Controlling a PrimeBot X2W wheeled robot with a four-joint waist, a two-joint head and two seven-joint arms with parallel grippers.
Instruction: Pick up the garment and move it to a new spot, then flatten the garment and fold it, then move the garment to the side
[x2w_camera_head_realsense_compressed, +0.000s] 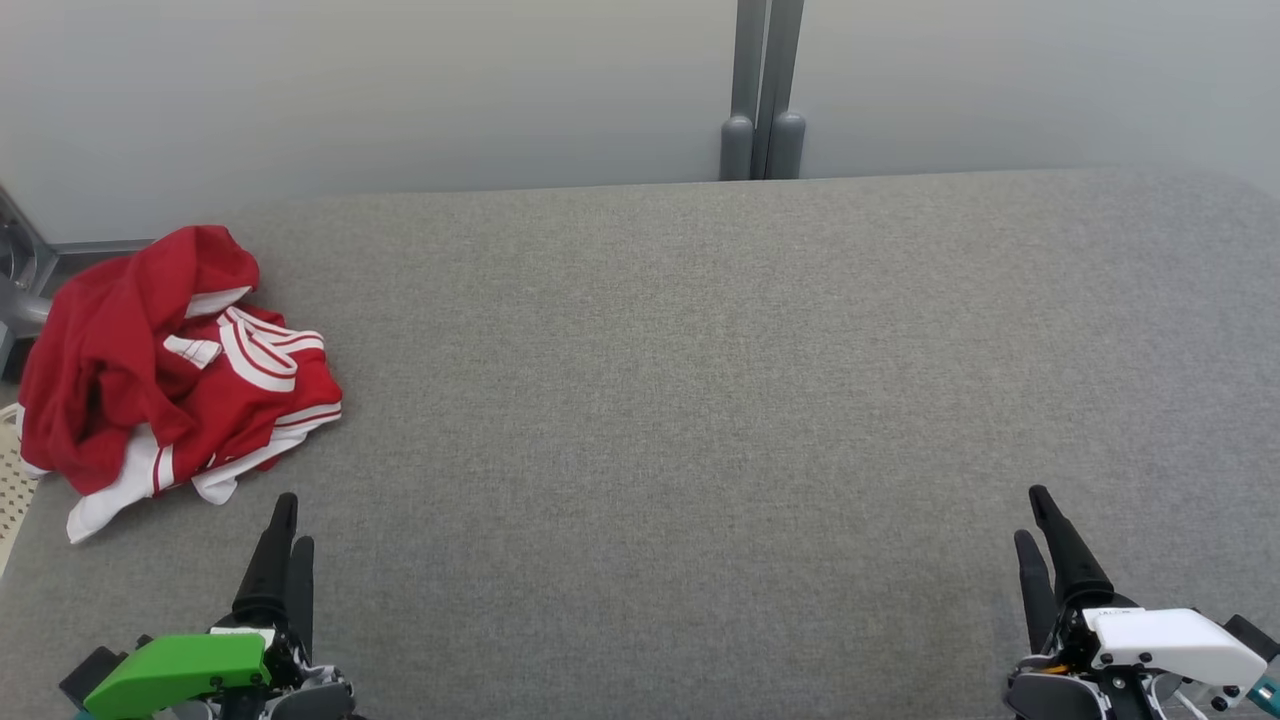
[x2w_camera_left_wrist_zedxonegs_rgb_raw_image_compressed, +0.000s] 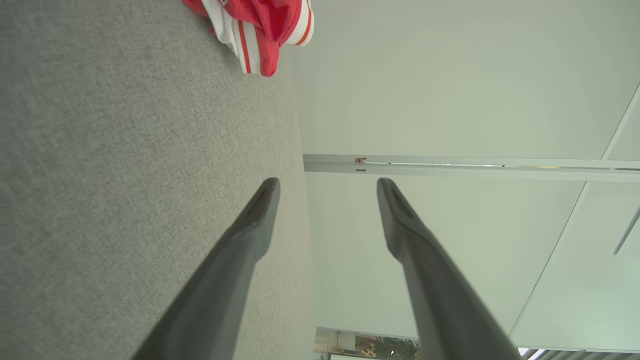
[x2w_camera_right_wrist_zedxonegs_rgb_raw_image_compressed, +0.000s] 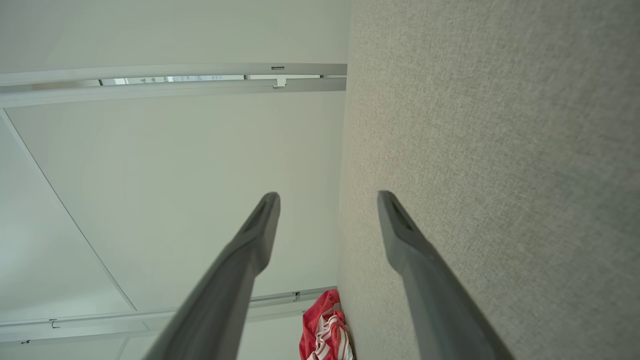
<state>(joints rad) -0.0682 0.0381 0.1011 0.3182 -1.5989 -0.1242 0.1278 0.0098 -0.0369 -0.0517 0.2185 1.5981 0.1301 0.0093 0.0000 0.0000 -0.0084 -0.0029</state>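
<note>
**Red garment heaped at table's left edge; both grippers released**

Head view. Garment (x2w_camera_head_realsense_compressed: 170, 370): red with white striped trim, crumpled in a heap, centre left of the frame, lying on the grey table (x2w_camera_head_realsense_compressed: 700, 400), its left side running out to the table's left edge. Left gripper (x2w_camera_head_realsense_compressed: 294, 520): lower left, dark fingers pointing up the frame, green cover (x2w_camera_head_realsense_compressed: 175, 665) behind them; it sits just below the garment, apart from it, holding nothing. Right gripper (x2w_camera_head_realsense_compressed: 1030, 512): lower right, white cover (x2w_camera_head_realsense_compressed: 1170, 645) behind it, over bare table, well apart from the garment, holding nothing. From this angle each pair of fingers overlaps, so the gap cannot be judged here. Pale wall (x2w_camera_head_realsense_compressed: 400, 90) across the top; grey post (x2w_camera_head_realsense_compressed: 762, 90) at top centre.

Left wrist view. Left gripper (x2w_camera_left_wrist_zedxonegs_rgb_raw_image_compressed: 327, 182): two fingers spread apart with clear space between the tips, nothing between them. Table (x2w_camera_left_wrist_zedxonegs_rgb_raw_image_compressed: 125, 125) takes the left half of the frame. Garment (x2w_camera_left_wrist_zedxonegs_rgb_raw_image_compressed: 260, 20): top centre, beyond the fingertips, untouched. Wall (x2w_camera_left_wrist_zedxonegs_rgb_raw_image_compressed: 450, 75) on the right, crossed by a pale rail (x2w_camera_left_wrist_zedxonegs_rgb_raw_image_compressed: 450, 167).

Right wrist view. Right gripper (x2w_camera_right_wrist_zedxonegs_rgb_raw_image_compressed: 328, 196): fingers likewise spread, nothing between them. Table (x2w_camera_right_wrist_zedxonegs_rgb_raw_image_compressed: 500, 150) takes the right half of the frame. Garment (x2w_camera_right_wrist_zedxonegs_rgb_raw_image_compressed: 325, 330): small, bottom centre, seen between the fingers, far off at the table edge.
</note>
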